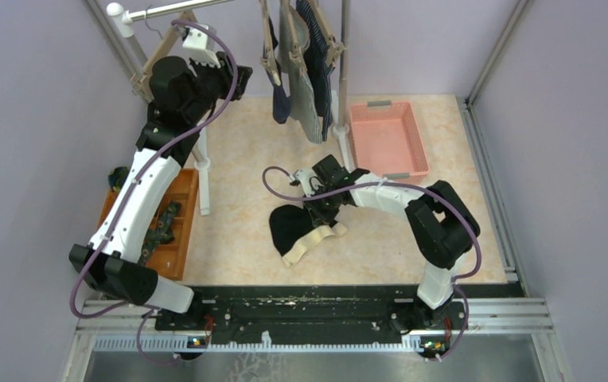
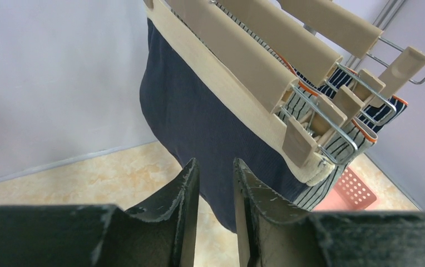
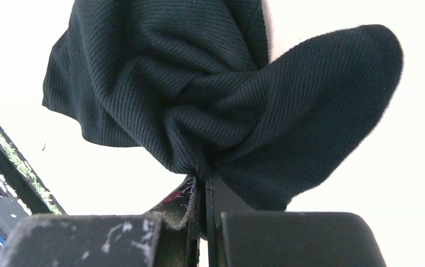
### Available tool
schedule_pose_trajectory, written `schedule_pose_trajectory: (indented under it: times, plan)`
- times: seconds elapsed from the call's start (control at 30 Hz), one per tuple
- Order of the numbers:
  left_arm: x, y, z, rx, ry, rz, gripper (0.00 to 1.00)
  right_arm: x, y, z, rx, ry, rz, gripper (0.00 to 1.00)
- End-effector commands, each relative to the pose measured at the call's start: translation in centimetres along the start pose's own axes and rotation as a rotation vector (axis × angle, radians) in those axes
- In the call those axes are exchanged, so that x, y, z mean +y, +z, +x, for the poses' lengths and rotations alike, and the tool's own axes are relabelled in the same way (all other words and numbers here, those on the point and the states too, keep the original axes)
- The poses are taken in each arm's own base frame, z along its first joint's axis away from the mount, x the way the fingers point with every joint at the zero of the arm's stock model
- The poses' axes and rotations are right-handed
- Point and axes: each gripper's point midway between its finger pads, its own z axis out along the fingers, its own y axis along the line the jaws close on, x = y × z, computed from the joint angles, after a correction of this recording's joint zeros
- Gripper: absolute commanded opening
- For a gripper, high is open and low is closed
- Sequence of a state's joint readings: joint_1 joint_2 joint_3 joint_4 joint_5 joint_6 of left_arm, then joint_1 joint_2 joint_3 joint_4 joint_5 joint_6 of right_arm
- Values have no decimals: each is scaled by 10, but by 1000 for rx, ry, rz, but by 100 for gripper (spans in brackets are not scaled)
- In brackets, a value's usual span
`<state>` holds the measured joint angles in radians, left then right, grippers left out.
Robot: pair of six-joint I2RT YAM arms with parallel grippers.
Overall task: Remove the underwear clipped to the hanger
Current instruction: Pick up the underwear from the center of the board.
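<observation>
**Black pair on the bench, three pairs on the hangers**

The right claw (image 3: 203, 177) is closed tight, pinching a bunched fold of the black underwear (image 1: 285, 227); that pair lies on the bench (image 1: 237, 255) towards the near edge, a little left of the middle, with its beige waistband (image 1: 309, 243) turned to the near side.

The left claw (image 2: 213, 178) is raised over the far left corner; its fingers (image 2: 189, 189) stand a narrow gap apart with nothing between them, pointing at the navy underwear (image 2: 199, 117) hanging in front.

The navy pair is clipped to a wooden hanger (image 2: 238, 61) above the far edge; beside it, to the right, hang the striped underwear (image 1: 307, 111) and the pinstriped underwear (image 1: 322, 79), each on its own hanger.

A pink basket (image 1: 387, 139) sits at the far right corner; an orange tray (image 1: 180, 239) holding dark bundles (image 1: 161, 227) sits along the left edge.
</observation>
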<state>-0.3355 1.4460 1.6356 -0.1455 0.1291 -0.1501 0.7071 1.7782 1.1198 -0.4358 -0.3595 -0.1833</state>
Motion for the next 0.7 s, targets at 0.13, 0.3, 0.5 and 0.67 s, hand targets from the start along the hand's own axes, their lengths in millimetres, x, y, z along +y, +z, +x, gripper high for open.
schedule_pose_trajectory:
  times: [0.13, 0.3, 0.5, 0.67]
  plan:
    - [-9, 9, -35, -92, 13, 30, 29, 25, -106, -86, -245, -206, 56, 0]
    - [-8, 11, -46, -112, 7, 15, 26, 50, -177, -113, -335, -283, 62, 0]
    - [0, 12, -54, -123, 25, -30, 31, 56, -284, -148, -570, -315, 266, 0]
    - [2, 12, -62, -138, 45, -41, 12, 2, -333, -147, -578, -180, 634, 0]
